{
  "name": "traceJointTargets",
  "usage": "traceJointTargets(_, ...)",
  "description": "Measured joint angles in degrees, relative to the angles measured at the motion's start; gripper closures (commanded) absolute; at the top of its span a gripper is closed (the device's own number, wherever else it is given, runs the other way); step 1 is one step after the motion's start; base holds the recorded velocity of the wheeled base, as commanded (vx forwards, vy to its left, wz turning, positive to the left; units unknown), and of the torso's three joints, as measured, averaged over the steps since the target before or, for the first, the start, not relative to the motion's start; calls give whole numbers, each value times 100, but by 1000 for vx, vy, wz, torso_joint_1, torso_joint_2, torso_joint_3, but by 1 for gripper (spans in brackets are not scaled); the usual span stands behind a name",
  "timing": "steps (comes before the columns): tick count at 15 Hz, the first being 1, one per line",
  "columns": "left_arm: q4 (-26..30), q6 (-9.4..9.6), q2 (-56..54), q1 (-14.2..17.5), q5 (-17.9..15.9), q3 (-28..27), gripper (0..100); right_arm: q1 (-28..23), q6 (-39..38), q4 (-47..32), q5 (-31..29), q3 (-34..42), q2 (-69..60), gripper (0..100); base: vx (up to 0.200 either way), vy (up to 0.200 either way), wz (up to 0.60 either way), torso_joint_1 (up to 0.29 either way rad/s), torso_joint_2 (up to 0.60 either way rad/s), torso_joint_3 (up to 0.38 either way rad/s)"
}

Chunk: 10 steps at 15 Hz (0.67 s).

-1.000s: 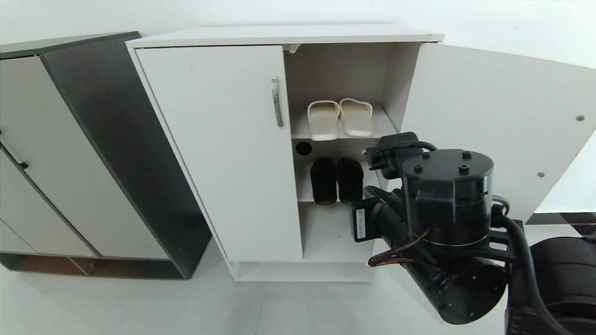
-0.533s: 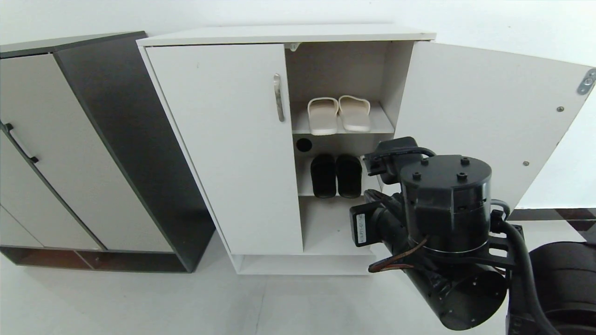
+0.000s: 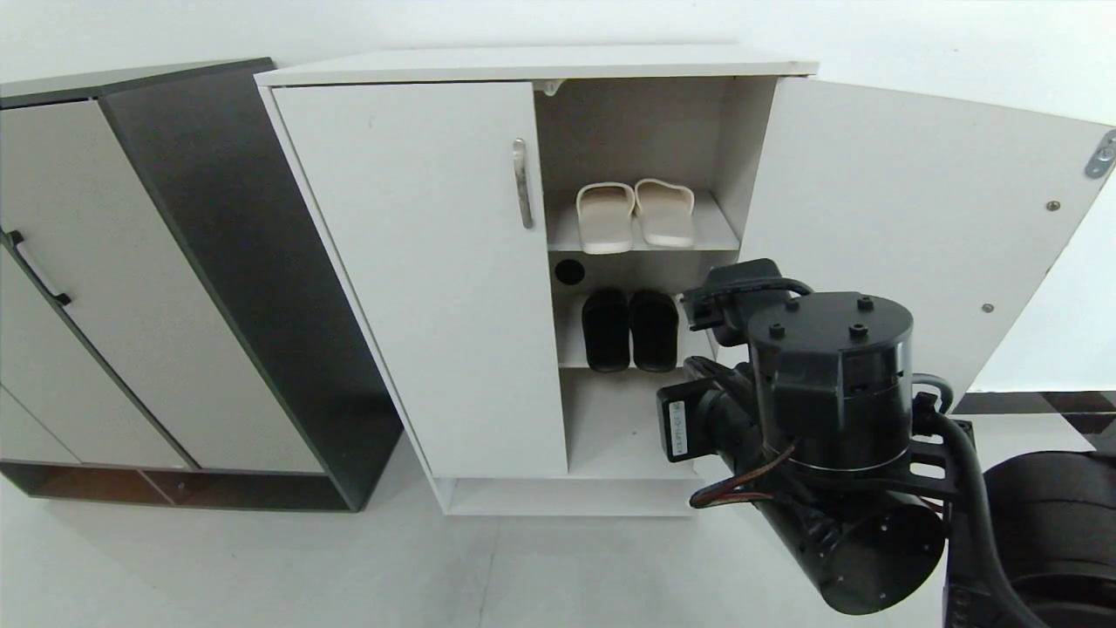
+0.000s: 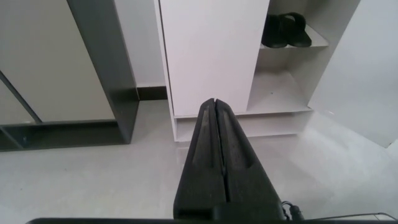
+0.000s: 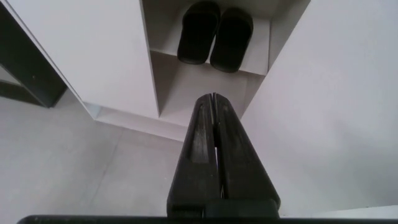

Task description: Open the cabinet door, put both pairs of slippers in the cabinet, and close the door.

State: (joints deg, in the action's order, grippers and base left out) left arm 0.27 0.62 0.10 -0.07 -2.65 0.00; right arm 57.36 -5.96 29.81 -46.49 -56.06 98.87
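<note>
The right gripper [image 5: 214,99] has its fingers pressed together with nothing between them, and it points down toward the lower opening of the cabinet [image 3: 540,63]. Just ahead of its tip and a little above, the black slippers [image 5: 214,34] sit side by side on a shelf [image 5: 161,43]. One level higher lie the pale slippers [image 3: 635,215], also paired. Close on the gripper's right stands the open door [image 5: 336,93], swung wide. Whether the gripper touches its inner face I cannot tell, though it looks just apart. On the gripper's other side is the shut door [image 3: 427,262] with its handle [image 3: 520,183]. The left gripper [image 4: 214,106] is likewise closed on nothing and hangs over the floor [image 4: 93,174], well short of the cabinet, with a dark cabinet [image 4: 106,56] off to its left.

By my reading the task is mostly done: the door is open and both pairs are stowed. What is left is to close the door, and the right gripper seems the one placed to do it, most likely by getting round to the outer face and pushing
</note>
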Motion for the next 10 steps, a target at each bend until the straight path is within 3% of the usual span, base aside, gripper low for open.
traceJointTargets(2,5,-2,0,0,0,0,100,0,9,-6,0,9,22,100,0,0,0,-1,-87,-96)
traceJointTargets(5,13,0,0,-6,0,2,100,11,90,2,2,50,30,100,0,0,0,22,-212,-328)
traceJointTargets(10,-2,0,0,-6,0,0,100,2,90,5,2,59,37,100,0,0,0,63,-503,-356)
